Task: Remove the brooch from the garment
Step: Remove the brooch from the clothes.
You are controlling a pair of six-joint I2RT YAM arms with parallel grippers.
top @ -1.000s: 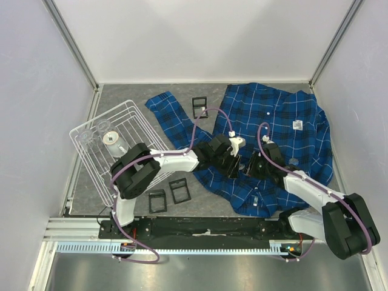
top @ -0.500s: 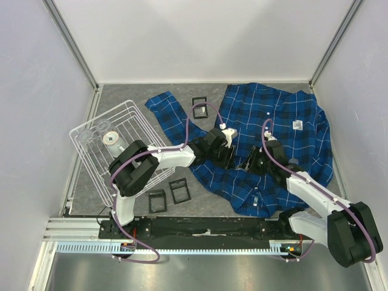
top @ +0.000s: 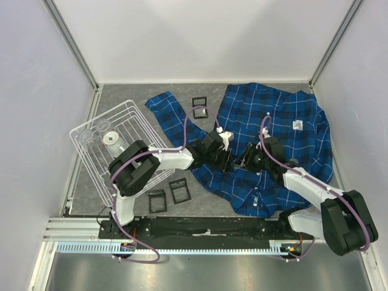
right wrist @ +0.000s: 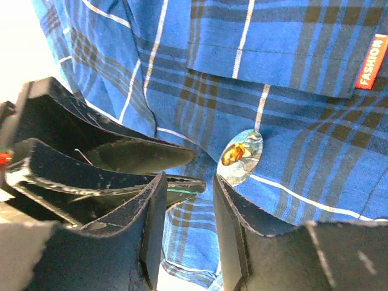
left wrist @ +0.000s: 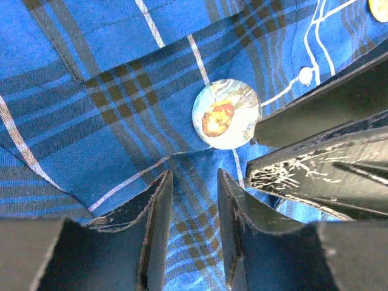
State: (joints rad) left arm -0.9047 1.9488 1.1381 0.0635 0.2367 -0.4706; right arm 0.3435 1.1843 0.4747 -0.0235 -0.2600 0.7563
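My left claw (left wrist: 194, 177) stands narrowly parted over the garment (left wrist: 91, 91). The brooch (left wrist: 226, 114) lies just beyond its tips, slightly to the right. My right claw (right wrist: 189, 182), also narrowly parted, has the brooch just beyond its right finger. The garment is spread on a grey table (top: 112, 94) beside a wire basket (top: 100, 151), enclosed by white walls (top: 200, 36).

There is one plaid garment (top: 285, 115) and more than one round brooch (left wrist: 226, 114). There are three black square frames (top: 180, 190) and one wire basket (top: 91, 160).
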